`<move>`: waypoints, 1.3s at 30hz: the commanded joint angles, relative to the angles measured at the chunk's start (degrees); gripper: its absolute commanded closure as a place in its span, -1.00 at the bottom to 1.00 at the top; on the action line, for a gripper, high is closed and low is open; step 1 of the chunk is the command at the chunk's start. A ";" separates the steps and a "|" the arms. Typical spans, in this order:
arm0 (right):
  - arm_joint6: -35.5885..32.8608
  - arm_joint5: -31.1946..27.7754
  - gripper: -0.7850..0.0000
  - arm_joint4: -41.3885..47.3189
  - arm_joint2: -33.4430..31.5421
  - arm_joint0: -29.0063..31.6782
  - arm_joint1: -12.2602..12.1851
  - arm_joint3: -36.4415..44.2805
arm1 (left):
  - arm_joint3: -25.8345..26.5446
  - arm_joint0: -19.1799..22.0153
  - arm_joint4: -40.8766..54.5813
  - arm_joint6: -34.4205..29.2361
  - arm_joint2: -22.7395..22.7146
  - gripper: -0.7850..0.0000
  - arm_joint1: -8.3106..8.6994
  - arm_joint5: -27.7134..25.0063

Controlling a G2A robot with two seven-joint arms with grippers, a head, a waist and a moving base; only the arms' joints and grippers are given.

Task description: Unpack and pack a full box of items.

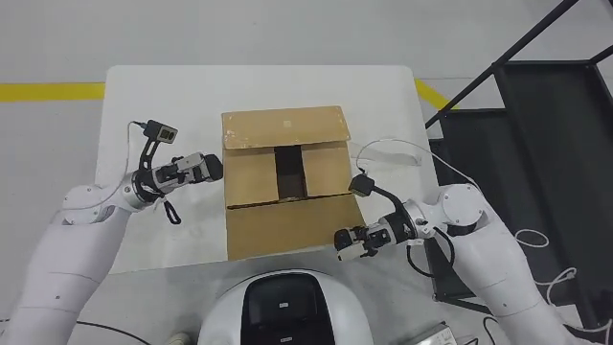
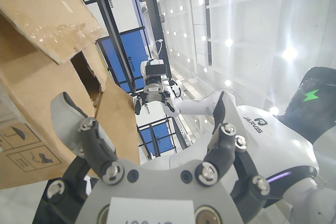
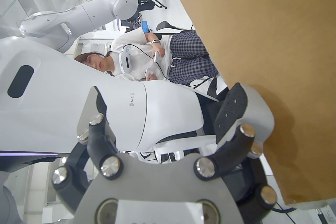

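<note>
Jaws on both arms gape empty beside the cardboard box (image 1: 257,178), whose side bears handling pictograms (image 2: 24,146).

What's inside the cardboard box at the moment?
Through the narrow gap between the flaps of the box, only a dark interior shows. The flaps cover the rest, so no contents can be made out.

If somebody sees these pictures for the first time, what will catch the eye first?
First the brown box in the middle of the white table, partly open, with a dark gap in its top. Next the two arms: the left gripper is at the box's left side and the right gripper by its near right corner, both open.
</note>
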State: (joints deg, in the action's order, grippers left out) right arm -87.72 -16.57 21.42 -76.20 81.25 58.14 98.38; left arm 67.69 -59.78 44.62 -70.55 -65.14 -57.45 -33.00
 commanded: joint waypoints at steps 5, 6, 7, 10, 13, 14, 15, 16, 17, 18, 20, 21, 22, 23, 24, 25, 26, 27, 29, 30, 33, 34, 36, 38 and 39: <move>0.63 -0.63 -1.00 0.07 -0.59 0.77 -0.80 0.01 | -5.66 4.59 1.73 4.18 3.81 -1.00 -2.25 -1.49; 0.66 -0.66 -1.00 0.03 -0.70 0.90 -0.93 0.10 | -6.31 5.39 2.25 4.06 4.39 -1.00 -2.62 -1.69; 0.67 -0.67 -1.00 0.07 -0.78 1.05 -1.06 0.24 | -7.03 6.17 2.84 3.89 4.87 -1.00 -2.98 -1.97; 0.73 -0.73 -1.00 -0.21 -0.98 1.62 -1.45 0.74 | -9.74 8.84 3.51 4.21 6.22 -1.00 -4.03 -2.42; 0.80 -0.80 -1.00 -0.47 -0.99 2.33 -1.78 1.30 | -12.02 11.55 5.01 5.33 7.28 -1.00 -5.18 -2.71; 0.86 -0.86 -1.00 -0.56 -0.92 2.56 -1.88 1.49 | -12.78 12.42 5.87 5.62 7.55 -1.00 -5.57 -2.61; 0.99 -0.99 -1.00 -0.73 -0.84 2.75 -1.96 1.60 | -13.67 13.42 6.29 5.91 7.84 -1.00 -5.94 -2.55; 1.11 -1.11 -1.00 -1.23 -0.70 2.88 -2.05 1.66 | -14.61 14.42 6.71 6.33 8.15 -1.00 -6.34 -2.50; 1.33 -1.33 -1.00 -1.86 -0.52 2.99 -2.12 1.64 | -15.58 15.39 7.50 6.84 8.45 -1.00 -6.78 -2.33; 1.62 -1.62 -1.00 -2.45 -0.29 3.06 -2.17 1.62 | -16.80 16.43 7.95 7.48 8.79 -1.00 -7.22 -2.12; 2.39 -2.31 -1.00 -3.55 0.20 3.06 -2.22 1.55 | -19.17 18.75 7.79 8.58 9.63 -1.00 -8.10 -2.25; 2.97 -2.63 -1.00 -4.25 0.45 3.05 -2.23 1.50 | -20.36 19.79 7.81 8.95 10.06 -1.00 -8.55 -2.37; 3.63 -3.01 -1.00 -5.07 0.70 3.03 -2.25 1.54 | -21.72 20.82 7.64 9.51 10.49 -1.00 -9.01 -2.54; 4.44 -3.38 -1.00 -5.83 0.92 3.06 -2.25 1.55 | -23.10 21.77 7.39 10.14 10.99 -1.00 -9.48 -2.66; 5.35 -3.76 -1.00 -6.57 1.12 3.10 -2.25 1.57 | -24.57 22.70 6.84 10.80 11.53 -1.00 -9.94 -2.92; 6.19 -4.12 -1.00 -7.40 1.32 3.18 -2.27 1.61 | -26.00 23.55 6.18 11.55 12.12 -1.00 -10.42 -3.12; 7.05 -4.50 -1.00 -8.09 1.47 3.25 -2.28 1.68 | -27.41 24.26 5.81 12.48 12.62 -1.00 -10.91 -3.32; 7.90 -4.93 -1.00 -8.63 1.58 3.34 -2.29 1.78 | -28.81 24.90 5.27 13.44 13.12 -1.00 -11.39 -3.71; 9.76 -5.96 -1.00 -9.49 1.57 3.58 -2.32 1.92 | -31.15 25.85 4.28 15.00 14.03 -1.00 -12.29 -4.69; 10.49 -6.32 -1.00 -9.93 1.54 3.68 -2.35 2.00 | -31.98 26.09 4.51 15.14 14.29 -1.00 -12.71 -4.83; 11.92 -6.68 -1.00 -10.04 1.24 3.80 -2.44 2.17 | -31.98 26.09 4.51 15.14 14.29 -1.00 -12.71 -4.83; 11.92 -6.68 -1.00 -10.04 1.24 3.80 -2.44 2.17 | -31.98 26.09 4.51 15.14 14.29 -1.00 -12.71 -4.83; 11.92 -6.68 -1.00 -10.04 1.24 3.80 -2.44 2.17 | -31.98 26.09 4.51 15.14 14.29 -1.00 -12.71 -4.83; 11.92 -6.68 -1.00 -10.04 1.24 3.80 -2.44 2.17 | -31.98 26.09 4.51 15.14 14.29 -1.00 -12.71 -4.83; 11.92 -6.68 -1.00 -10.04 1.24 3.80 -2.44 2.17 | -31.98 26.09 4.51 15.14 14.29 -1.00 -12.71 -4.83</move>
State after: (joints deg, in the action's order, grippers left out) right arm -75.79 -23.25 11.38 -74.96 85.06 55.69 100.55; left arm 35.71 -33.69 49.14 -55.42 -50.85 -70.16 -37.83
